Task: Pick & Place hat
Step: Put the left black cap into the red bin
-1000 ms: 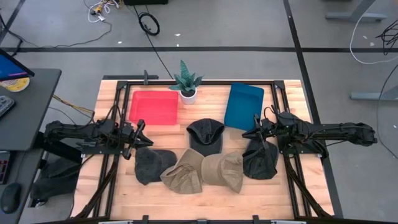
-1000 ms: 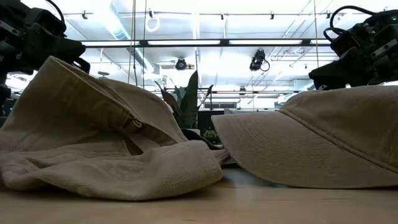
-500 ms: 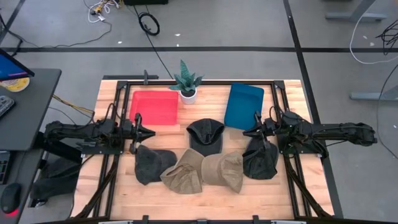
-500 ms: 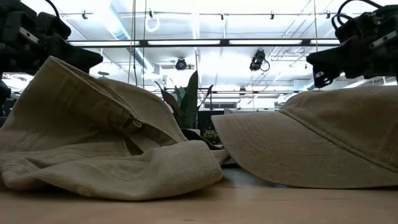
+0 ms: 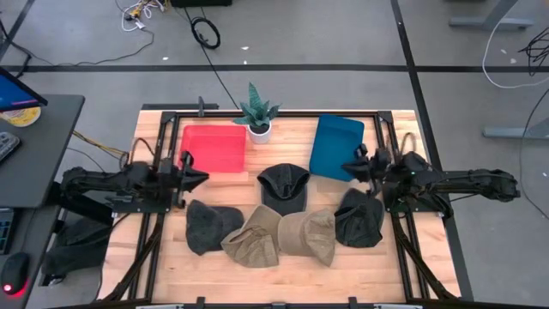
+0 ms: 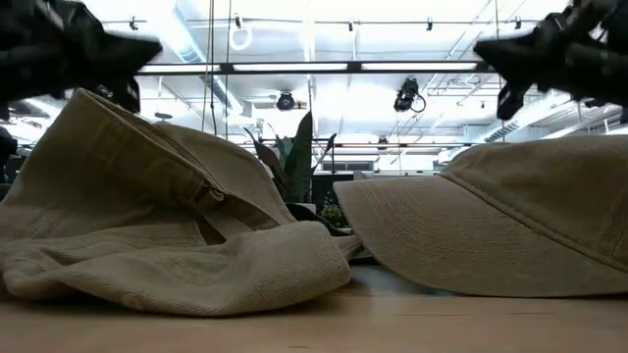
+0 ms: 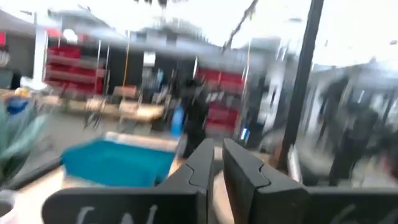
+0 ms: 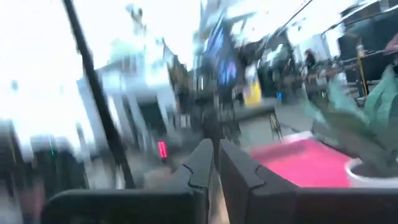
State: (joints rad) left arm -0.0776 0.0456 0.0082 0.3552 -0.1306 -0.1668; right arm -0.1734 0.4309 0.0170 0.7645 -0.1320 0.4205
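Both hands have been raised off the hats; the left hand (image 5: 201, 177) and right hand (image 5: 347, 166) are clenched, empty. No hat (image 5: 283, 185) has been picked yet.

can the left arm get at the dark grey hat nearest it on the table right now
Probably yes. The left gripper hangs empty and shut well above the table, by the red tray and behind the dark grey hat, which lies on the table's left side with nothing on top; only the tan hat touches its far edge. It must open first.
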